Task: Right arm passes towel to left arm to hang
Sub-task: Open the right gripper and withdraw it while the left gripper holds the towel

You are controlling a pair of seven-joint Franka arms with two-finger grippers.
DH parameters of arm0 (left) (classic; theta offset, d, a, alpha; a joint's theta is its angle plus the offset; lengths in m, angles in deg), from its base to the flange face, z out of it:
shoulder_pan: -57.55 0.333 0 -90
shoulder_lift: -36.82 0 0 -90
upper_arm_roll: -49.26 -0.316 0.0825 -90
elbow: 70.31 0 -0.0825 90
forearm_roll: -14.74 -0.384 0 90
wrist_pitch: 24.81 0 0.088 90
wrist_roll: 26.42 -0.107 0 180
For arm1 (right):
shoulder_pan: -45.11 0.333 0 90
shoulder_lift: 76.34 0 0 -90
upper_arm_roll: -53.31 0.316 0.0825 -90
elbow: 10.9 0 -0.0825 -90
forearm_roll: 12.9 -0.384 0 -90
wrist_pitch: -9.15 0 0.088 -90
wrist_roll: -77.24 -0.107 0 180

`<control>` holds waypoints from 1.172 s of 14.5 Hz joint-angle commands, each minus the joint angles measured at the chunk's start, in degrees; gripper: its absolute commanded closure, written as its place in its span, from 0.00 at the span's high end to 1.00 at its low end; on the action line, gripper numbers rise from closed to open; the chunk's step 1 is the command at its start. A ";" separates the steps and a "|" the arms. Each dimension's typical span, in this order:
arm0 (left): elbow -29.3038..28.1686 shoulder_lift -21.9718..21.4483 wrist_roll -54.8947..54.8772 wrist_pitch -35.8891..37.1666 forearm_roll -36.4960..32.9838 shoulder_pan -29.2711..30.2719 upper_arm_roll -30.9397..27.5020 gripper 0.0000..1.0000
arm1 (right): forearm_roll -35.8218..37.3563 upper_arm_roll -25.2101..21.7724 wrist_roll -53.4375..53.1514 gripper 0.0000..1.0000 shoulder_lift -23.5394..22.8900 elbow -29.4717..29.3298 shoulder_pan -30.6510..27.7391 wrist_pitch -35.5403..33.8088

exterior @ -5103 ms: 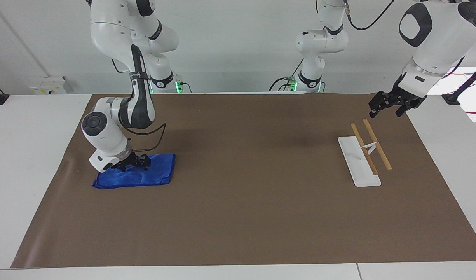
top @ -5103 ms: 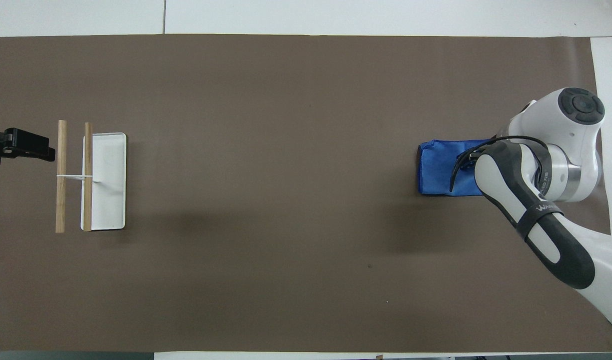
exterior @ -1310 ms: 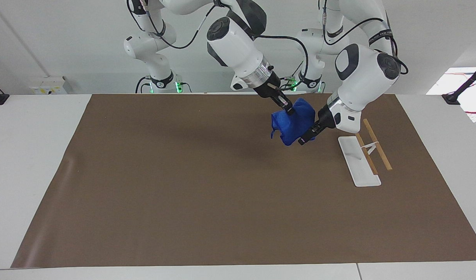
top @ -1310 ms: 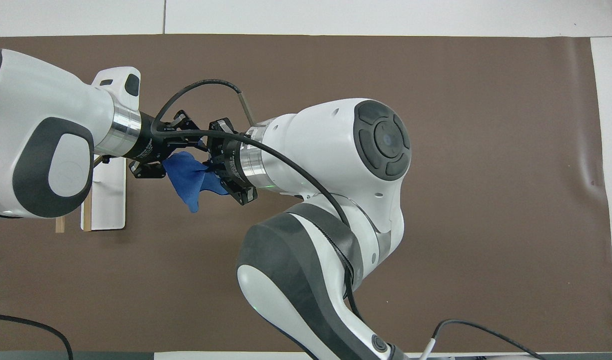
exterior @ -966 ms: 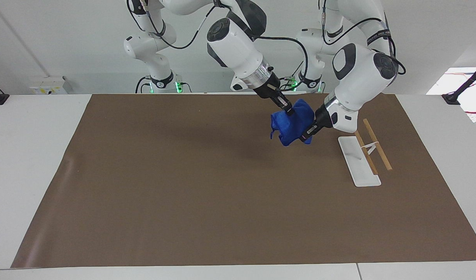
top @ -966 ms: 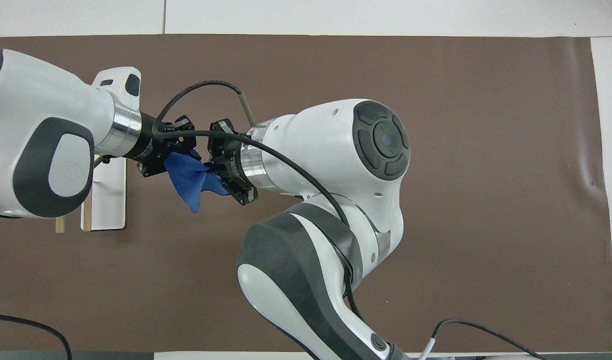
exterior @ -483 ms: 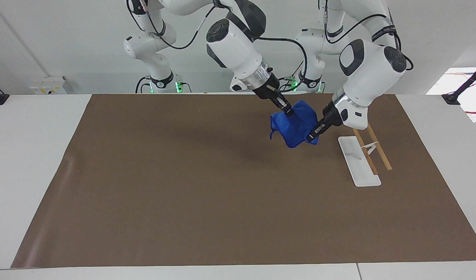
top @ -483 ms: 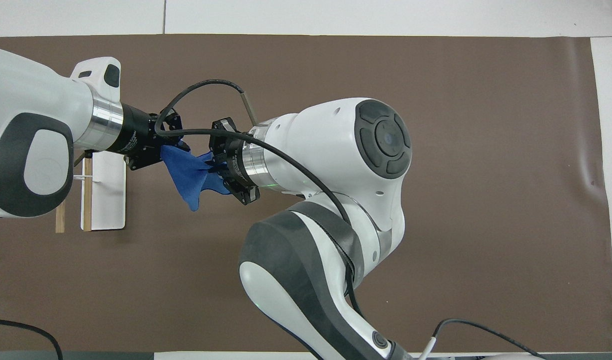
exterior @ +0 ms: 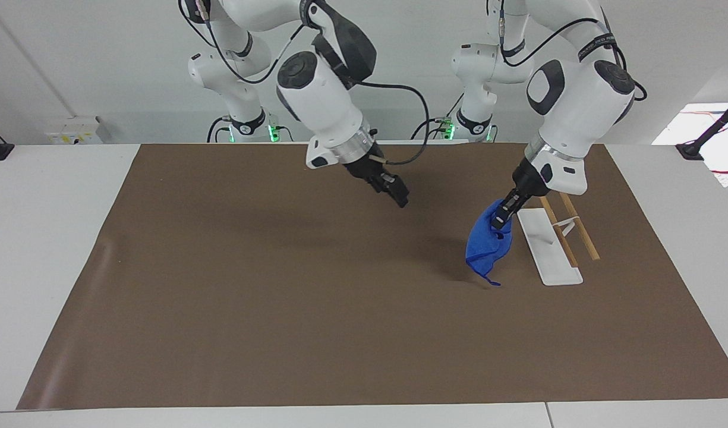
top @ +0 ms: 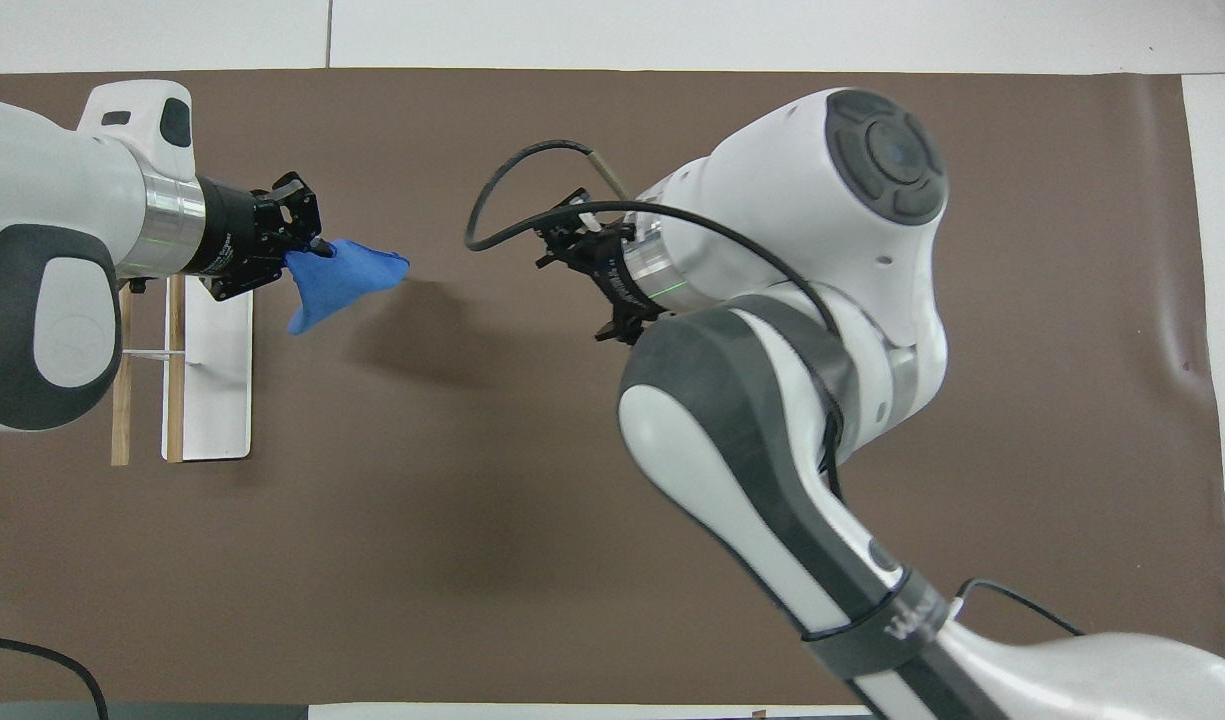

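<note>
The blue towel (exterior: 485, 246) hangs bunched from my left gripper (exterior: 499, 221), which is shut on its top edge. It hangs over the brown mat just beside the rack's white base (exterior: 548, 249), its lowest tip close to the mat. In the overhead view the towel (top: 344, 280) trails from the left gripper (top: 310, 246). My right gripper (exterior: 397, 194) is open and empty, up over the mat's middle, apart from the towel. It also shows in the overhead view (top: 572, 275).
The rack has two wooden rods (exterior: 569, 223) on a thin white post over its base, near the left arm's end of the mat. In the overhead view the rods (top: 122, 400) lie beside the base (top: 217, 400). The brown mat (exterior: 280, 309) covers the table.
The right gripper has let go of the towel and drawn back toward the table's middle. The left gripper has taken over the towel near the rack; the towel now hangs from it alone.
</note>
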 commanded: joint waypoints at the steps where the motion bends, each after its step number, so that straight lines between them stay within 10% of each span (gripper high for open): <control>1: -1.79 -1.65 -0.11 -1.03 -3.85 1.79 -0.18 0.00 | 6.81 0.58 19.51 1.00 1.57 1.05 -6.79 -7.84; 9: -17.34 -11.23 3.31 -16.22 -9.73 8.57 -0.18 0.00 | 20.11 0.23 49.20 1.00 7.09 0.52 -20.50 -23.32; 17: -18.58 -12.37 5.16 -19.75 -10.27 17.26 -0.18 0.00 | 24.51 -3.90 57.39 1.00 19.84 9.46 -26.50 -28.54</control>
